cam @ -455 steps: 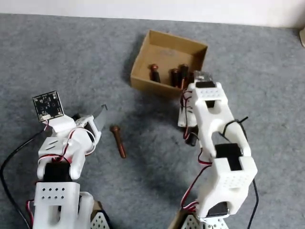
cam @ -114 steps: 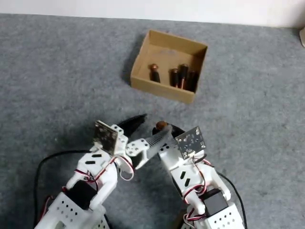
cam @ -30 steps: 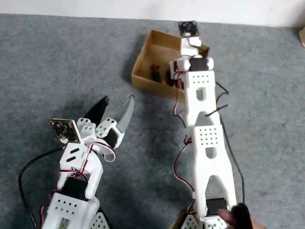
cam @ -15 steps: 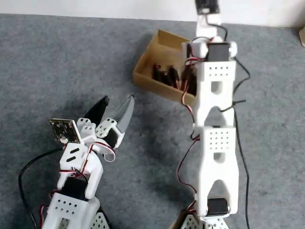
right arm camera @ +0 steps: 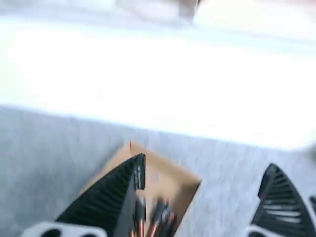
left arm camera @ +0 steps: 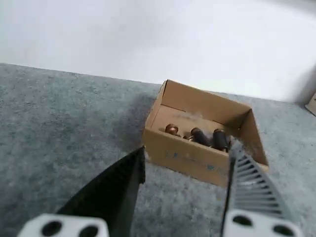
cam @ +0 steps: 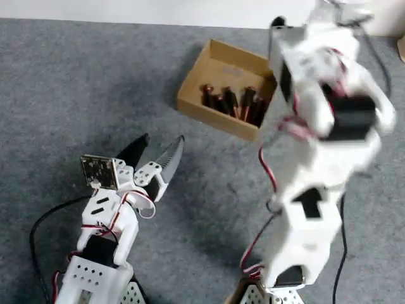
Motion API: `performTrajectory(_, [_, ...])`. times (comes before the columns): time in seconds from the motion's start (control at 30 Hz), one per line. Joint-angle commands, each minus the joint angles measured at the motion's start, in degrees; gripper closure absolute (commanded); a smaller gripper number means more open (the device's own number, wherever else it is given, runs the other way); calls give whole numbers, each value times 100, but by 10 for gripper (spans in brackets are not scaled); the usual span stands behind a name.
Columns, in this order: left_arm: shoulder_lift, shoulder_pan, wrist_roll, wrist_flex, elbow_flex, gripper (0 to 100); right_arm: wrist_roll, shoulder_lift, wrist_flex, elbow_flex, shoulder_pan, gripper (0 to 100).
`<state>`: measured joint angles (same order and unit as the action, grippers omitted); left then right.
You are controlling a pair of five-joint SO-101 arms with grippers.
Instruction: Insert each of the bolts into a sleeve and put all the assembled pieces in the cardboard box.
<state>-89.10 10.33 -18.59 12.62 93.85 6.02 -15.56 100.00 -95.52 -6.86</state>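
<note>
Now the cardboard box (cam: pixel 209 114) (left arm camera: pixel 187 155) (right arm camera: pixel 173 180) sits on the grey counter (cam: pixel 76 82), toward its far side. Several copper bolts in dark sleeves (cam: pixel 231 101) (left arm camera: pixel 197 134) (right arm camera: pixel 155 217) lie side by side inside it. The left tool (cam: pixel 158 149) (left arm camera: pixel 187 148) is well short of the box, spread wide and holding nothing. The right tool (right arm camera: pixel 205 170) is raised high, pointing past the box toward the white wall, gaping wide too, with nothing between its jaws
</note>
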Motion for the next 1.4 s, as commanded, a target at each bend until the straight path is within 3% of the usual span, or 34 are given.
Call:
performTrajectory(0.0, [-84,48,114,774,-804,737,44,1279,127,-84,-40,666])
performTrajectory(0.3, [-101,-602,826,4554,-2818,737,-53,5305,101,4233,-48,666])
performTrajectory(0.43, [-347,-901,1099,5363,-2607,737,-527,7099,84,6404,-84,666])
performTrajectory(0.63, [-1736,-1182,1336,6409,-2264,737,-554,9815,-224,9024,-75,666])
performTrajectory(0.83, [-1508,-1455,1336,6620,-2132,737,-554,12066,-321,11934,-84,666])
performTrajectory(0.9, [-1543,-1473,1354,6620,-2062,737,-554,12180,-224,12716,-84,666])
performTrajectory(1.17, [-1543,-1481,2145,6611,-1218,737,-554,12004,-365,13042,-57,666])
performTrajectory(1.37, [-1543,-1473,2497,6374,-708,737,-554,11960,-453,14211,-48,666])
